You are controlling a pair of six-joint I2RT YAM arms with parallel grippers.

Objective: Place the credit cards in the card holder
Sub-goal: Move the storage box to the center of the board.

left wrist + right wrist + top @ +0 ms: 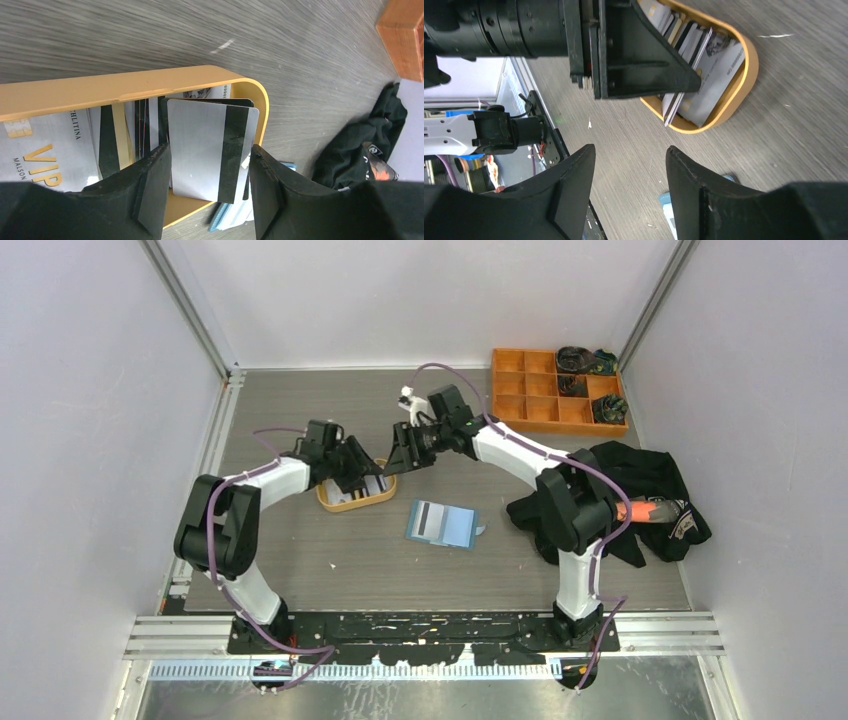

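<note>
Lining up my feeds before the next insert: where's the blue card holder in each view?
Top external: card holder mid-table, near-right of the orange tray.
Left wrist: blue sliver of it at the bottom edge, beyond the tray's corner.
Right wrist: blue sliver at the bottom edge, below the tray.
Shared landmark: the orange tray.

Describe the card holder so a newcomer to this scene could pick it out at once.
On the table, look between the two arms, right of the oval tray and nearer the bases. The card holder lies open flat there. It is the only pale blue thing, with a dark-striped card showing at its left side; tray and compartment box are orange.
</note>
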